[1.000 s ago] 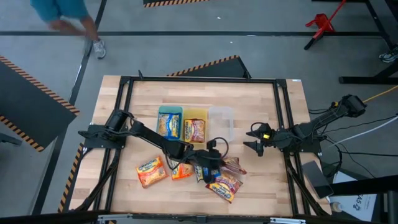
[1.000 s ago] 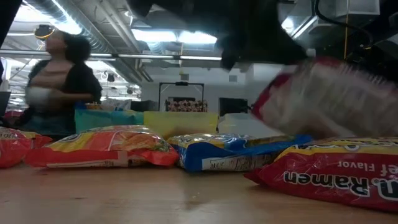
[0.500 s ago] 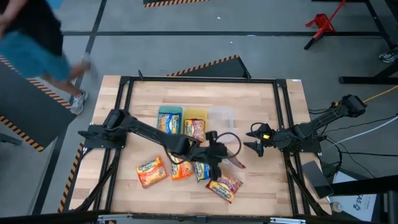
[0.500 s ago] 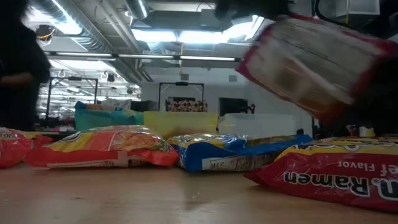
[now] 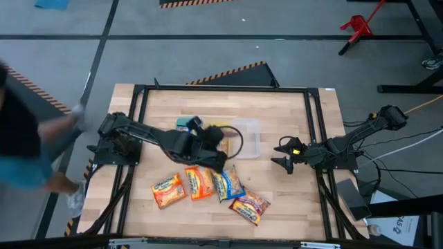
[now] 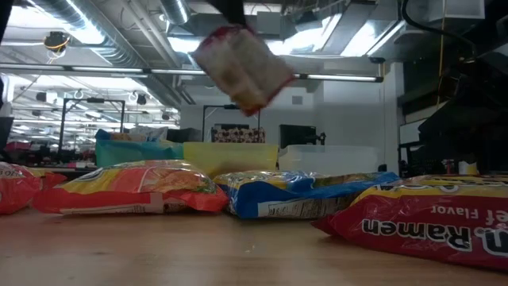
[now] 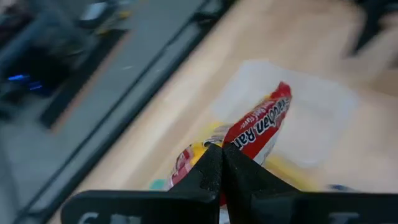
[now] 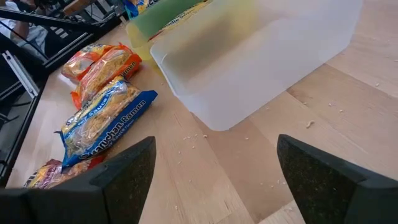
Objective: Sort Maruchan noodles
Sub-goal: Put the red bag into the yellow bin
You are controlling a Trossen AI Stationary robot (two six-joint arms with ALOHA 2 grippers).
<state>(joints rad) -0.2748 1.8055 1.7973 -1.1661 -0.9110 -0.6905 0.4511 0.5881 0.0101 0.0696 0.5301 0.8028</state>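
My left gripper (image 5: 211, 142) hovers over the far-middle trays, shut on a red ramen packet (image 6: 242, 67), which also shows in the left wrist view (image 7: 261, 124). A green tray (image 5: 187, 125), a yellow tray (image 5: 220, 130) and a clear tray (image 5: 248, 135) stand side by side. Two orange packets (image 5: 168, 190) (image 5: 199, 183), a blue packet (image 5: 225, 183) and a red packet (image 5: 250, 207) lie flat on the near half of the table. My right gripper (image 5: 284, 156) waits open to the right of the clear tray. My left gripper pinches the red packet by one end (image 7: 231, 144) between its two shut fingers (image 7: 208, 171), coming from above. The packet is lifted clear and hangs tilted below the fingers, above the trays.
A person (image 5: 24, 149) moves past the table's left edge. The black frame rails (image 5: 315, 138) border the wooden top. The clear tray (image 8: 261, 56) lies just ahead of my right gripper (image 8: 214, 180), with the blue packet (image 8: 102, 115) to the left of it.
My left gripper has risen from the heap of packets at the table's near middle and swung toward the far edge and left, carrying the red packet clear of the table to above the trays. The person has walked along the left side.
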